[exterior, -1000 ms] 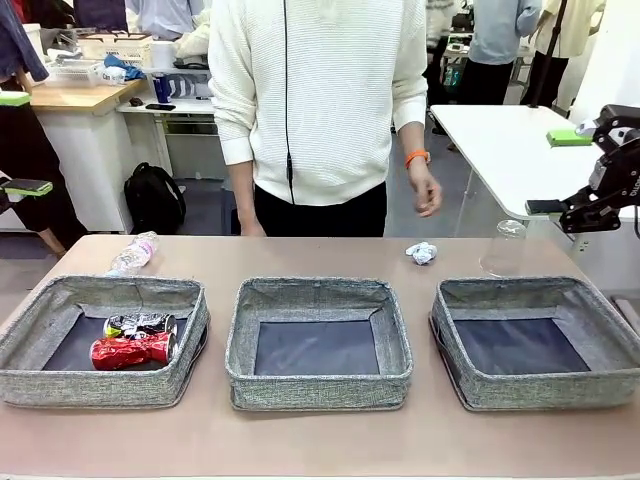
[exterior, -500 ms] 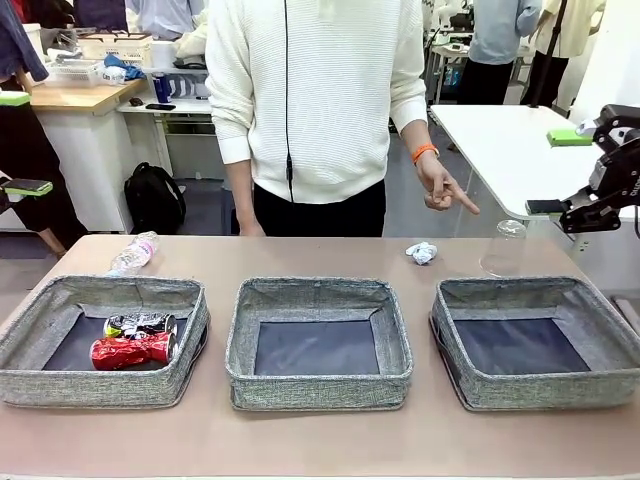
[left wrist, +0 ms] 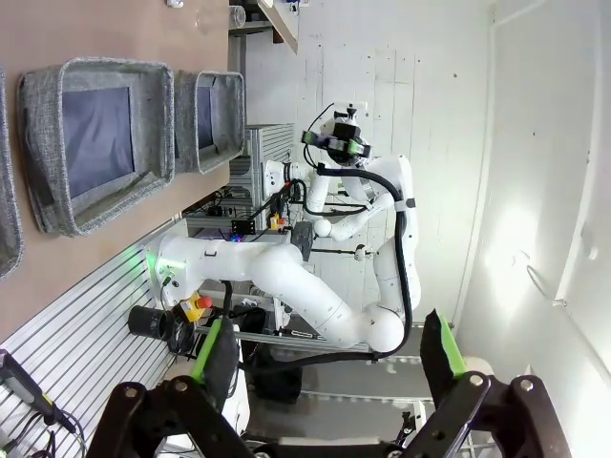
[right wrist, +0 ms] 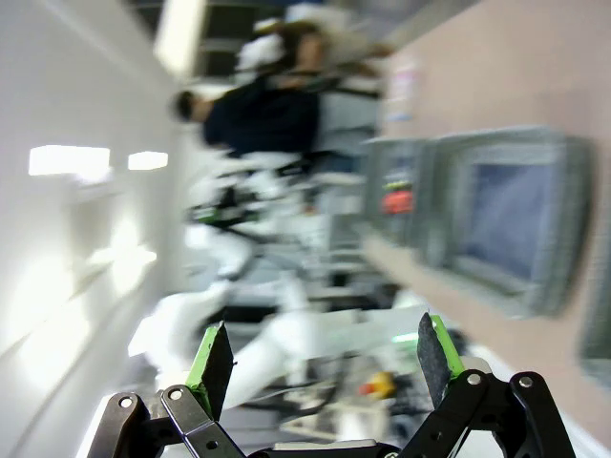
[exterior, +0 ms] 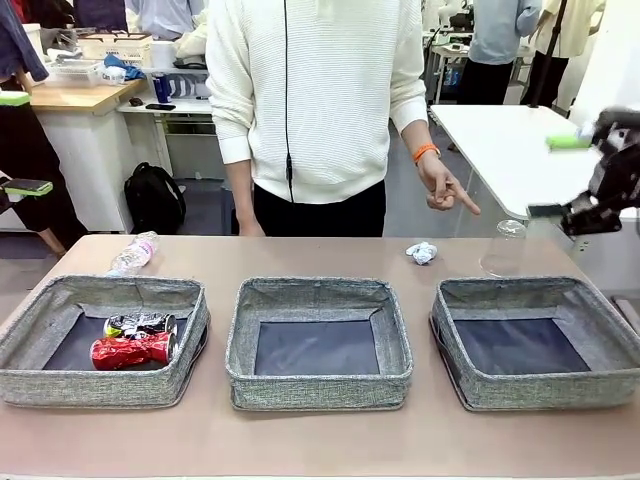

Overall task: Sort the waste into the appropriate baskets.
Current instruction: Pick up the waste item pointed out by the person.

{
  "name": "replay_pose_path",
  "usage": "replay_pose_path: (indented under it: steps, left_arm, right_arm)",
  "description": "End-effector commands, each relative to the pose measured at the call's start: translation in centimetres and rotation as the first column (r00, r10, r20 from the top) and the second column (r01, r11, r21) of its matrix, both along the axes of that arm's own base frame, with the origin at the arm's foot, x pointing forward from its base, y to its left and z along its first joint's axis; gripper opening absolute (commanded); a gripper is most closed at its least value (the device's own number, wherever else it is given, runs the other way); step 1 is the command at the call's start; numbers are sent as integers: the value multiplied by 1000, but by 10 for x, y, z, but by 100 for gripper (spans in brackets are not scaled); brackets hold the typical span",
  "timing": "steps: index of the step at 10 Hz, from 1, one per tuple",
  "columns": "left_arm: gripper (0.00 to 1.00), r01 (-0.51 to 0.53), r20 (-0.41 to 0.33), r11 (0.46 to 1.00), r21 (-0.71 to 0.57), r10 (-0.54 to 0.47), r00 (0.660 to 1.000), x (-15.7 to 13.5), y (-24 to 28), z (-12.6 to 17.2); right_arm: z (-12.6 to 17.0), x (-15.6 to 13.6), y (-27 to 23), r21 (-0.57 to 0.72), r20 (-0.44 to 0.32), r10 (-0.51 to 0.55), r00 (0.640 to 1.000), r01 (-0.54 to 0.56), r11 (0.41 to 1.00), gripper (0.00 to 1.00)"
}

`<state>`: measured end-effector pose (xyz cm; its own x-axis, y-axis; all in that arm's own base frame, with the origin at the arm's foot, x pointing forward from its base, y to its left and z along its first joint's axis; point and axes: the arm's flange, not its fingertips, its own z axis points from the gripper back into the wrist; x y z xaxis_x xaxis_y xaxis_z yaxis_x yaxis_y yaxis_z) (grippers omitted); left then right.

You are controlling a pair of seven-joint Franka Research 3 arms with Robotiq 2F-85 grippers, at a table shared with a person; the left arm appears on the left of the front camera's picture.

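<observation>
High above and well to the right of the middle basket (exterior: 318, 385), our right pincer (exterior: 558, 175) hangs spread and empty. It shows blurred where a second ago it was sharp, and its wrist camera smears as well, the green-padded fingers (right wrist: 212, 363) wide apart. We take this to mean the right arm has just set off. Our left pincer (left wrist: 329, 355) is likewise spread with nothing between its pads, raised well clear of the bench (exterior: 320, 440).

Beyond the middle basket and to its right, the person's hand (exterior: 440, 188) has come up from hanging loose and now points a finger down toward the clear plastic cup (exterior: 505, 248). That cup stands mouth-down on the bench, farther right. Nearer the middle basket's far right corner lies the crumpled white paper ball (exterior: 422, 252). Beyond and well to the left of the middle basket lies the clear plastic bottle (exterior: 133, 253).

Left of the middle basket, the left-hand basket (exterior: 60, 385) holds the crushed dark printed can (exterior: 140, 324) and the crushed red can (exterior: 132, 351). The middle basket and the right-hand basket (exterior: 540, 390) look empty.

We judge the cup is the piece asked for next, with three pieces left to sort.
</observation>
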<state>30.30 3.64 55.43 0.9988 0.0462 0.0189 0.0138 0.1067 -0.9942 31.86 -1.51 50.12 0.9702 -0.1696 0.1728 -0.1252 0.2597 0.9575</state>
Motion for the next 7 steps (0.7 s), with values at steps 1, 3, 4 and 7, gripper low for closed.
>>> replay_pose_path:
  steps: [1, 3, 4, 7]
  left_arm:
    - [100, 9, 22, 1000, -16, -8, 1000, 1, 0, 2]
    - [100, 9, 22, 1000, -16, -8, 1000, 1, 0, 2]
    - [100, 9, 22, 1000, -16, -8, 1000, 1, 0, 2]
    - [100, 9, 22, 1000, -16, -8, 1000, 1, 0, 2]
  right_arm:
    - [-25, 18, -23, -651, 250, -257, 933, 359, 669, 100]
    - [-34, 13, -52, -699, 545, 294, 785, 232, 676, 100]
    - [-29, 0, -71, -633, 607, 450, 654, 56, 772, 100]
    - [-26, -42, -124, -631, 696, 600, 394, -63, 773, 100]
